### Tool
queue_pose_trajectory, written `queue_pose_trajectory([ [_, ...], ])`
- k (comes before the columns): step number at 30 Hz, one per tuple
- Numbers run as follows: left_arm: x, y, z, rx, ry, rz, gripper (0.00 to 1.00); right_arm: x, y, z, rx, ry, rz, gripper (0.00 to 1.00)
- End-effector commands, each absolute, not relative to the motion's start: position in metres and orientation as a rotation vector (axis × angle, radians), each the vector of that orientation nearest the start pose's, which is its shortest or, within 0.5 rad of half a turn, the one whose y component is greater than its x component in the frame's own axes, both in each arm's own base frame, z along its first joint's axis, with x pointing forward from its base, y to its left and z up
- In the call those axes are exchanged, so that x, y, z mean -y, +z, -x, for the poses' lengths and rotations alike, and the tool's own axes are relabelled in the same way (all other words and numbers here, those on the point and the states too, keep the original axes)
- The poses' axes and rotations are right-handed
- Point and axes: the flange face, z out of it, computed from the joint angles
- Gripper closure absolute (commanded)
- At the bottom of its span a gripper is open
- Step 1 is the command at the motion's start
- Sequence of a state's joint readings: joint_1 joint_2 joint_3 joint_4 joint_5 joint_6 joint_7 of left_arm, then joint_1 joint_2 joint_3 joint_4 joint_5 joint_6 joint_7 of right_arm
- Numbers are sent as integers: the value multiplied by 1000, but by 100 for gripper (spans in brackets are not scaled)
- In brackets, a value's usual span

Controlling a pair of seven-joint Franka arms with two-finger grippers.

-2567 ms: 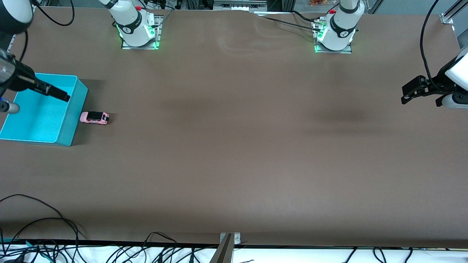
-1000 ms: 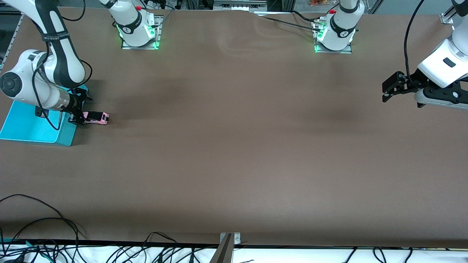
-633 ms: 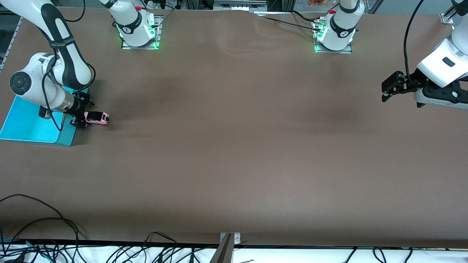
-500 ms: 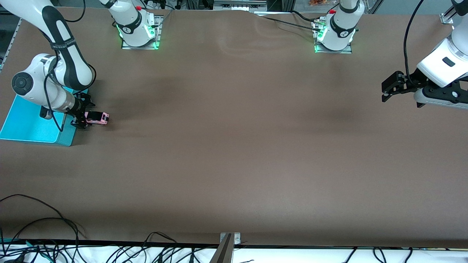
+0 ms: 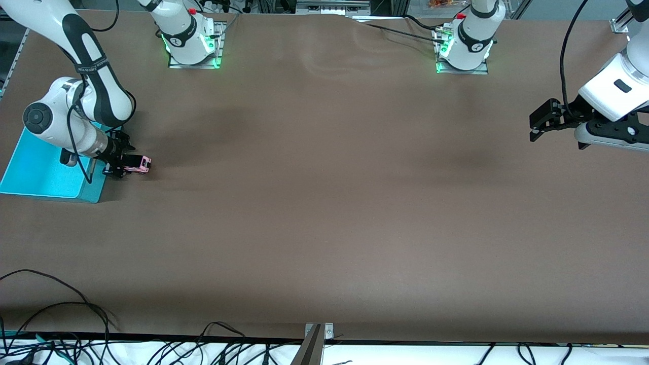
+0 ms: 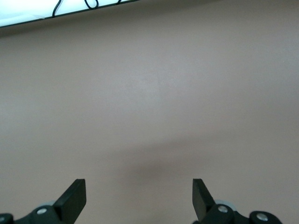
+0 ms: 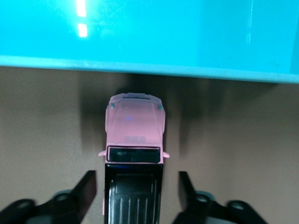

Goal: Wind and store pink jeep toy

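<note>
The pink jeep toy (image 5: 141, 163) stands on the brown table just beside the turquoise bin (image 5: 35, 175), at the right arm's end. My right gripper (image 5: 121, 166) is down at the table over the jeep's bin-side part. In the right wrist view the jeep (image 7: 134, 130), with its black roof, lies between the fingers (image 7: 88, 187) of my right gripper (image 7: 136, 184). The gripper is open, with a narrow gap on each side of the body. The bin wall (image 7: 149, 37) stands close ahead of the jeep's hood. My left gripper (image 5: 538, 124) waits open above the table's other end, with nothing between its fingers (image 6: 74, 198).
Cables (image 5: 61, 324) lie along the table edge nearest the front camera. A metal bracket (image 5: 318, 332) sits at the middle of that edge. The two arm bases (image 5: 192, 43) (image 5: 464, 45) stand along the farthest edge.
My right arm came down from over the bin to the jeep and slid its gripper farther along the body. Its fingers have narrowed toward the jeep's sides. The left arm swung inward, then held still.
</note>
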State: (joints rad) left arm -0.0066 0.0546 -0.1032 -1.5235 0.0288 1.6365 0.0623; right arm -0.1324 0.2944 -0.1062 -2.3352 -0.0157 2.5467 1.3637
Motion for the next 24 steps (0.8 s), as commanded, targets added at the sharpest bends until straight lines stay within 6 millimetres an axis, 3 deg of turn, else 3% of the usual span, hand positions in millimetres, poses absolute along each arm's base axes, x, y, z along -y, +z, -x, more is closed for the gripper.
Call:
queue_pose_trajectory([
  [1, 58, 628, -578, -278, -99, 3119, 0, 122, 209, -492, -2300, 51, 2229, 80],
  [9, 57, 628, -579, -283, -99, 3118, 0, 122, 214, -494, -2330, 36, 2189, 81],
  [24, 54, 628, -579, -278, -99, 3116, 0, 109, 276, -504, -2380, -44, 2055, 81],
])
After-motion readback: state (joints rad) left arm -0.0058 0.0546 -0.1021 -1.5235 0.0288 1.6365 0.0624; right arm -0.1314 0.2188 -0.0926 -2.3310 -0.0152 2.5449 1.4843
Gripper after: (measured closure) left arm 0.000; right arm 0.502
